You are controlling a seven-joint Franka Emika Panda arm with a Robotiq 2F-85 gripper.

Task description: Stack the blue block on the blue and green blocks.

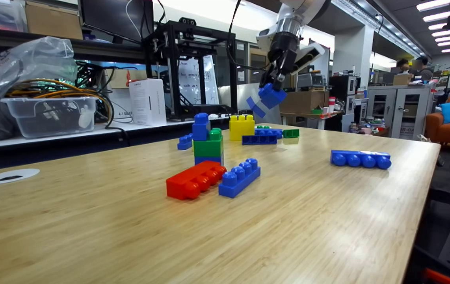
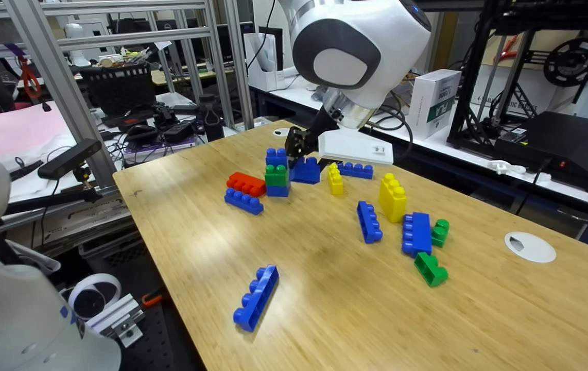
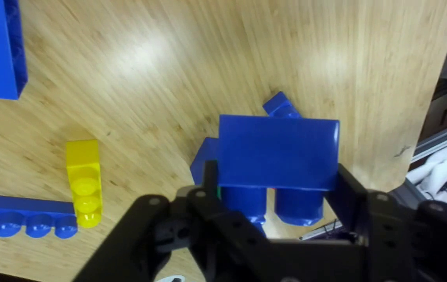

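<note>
Wooden table [image 2: 335, 304], cluttered bench [image 2: 572, 189], blue block [image 3: 278, 152] aloft.

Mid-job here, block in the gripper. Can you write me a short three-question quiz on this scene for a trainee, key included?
1. Multiple choice: in the stack, which colour sits between two blue pieces? A) yellow B) green C) orange
2. True or false: the blue block in the gripper hangs apart from the stack.
3. Short answer: what colour is the long brick beside the red brick?

Key: 1. B. 2. True; an exterior view shows a gap between them. 3. Blue.
</note>
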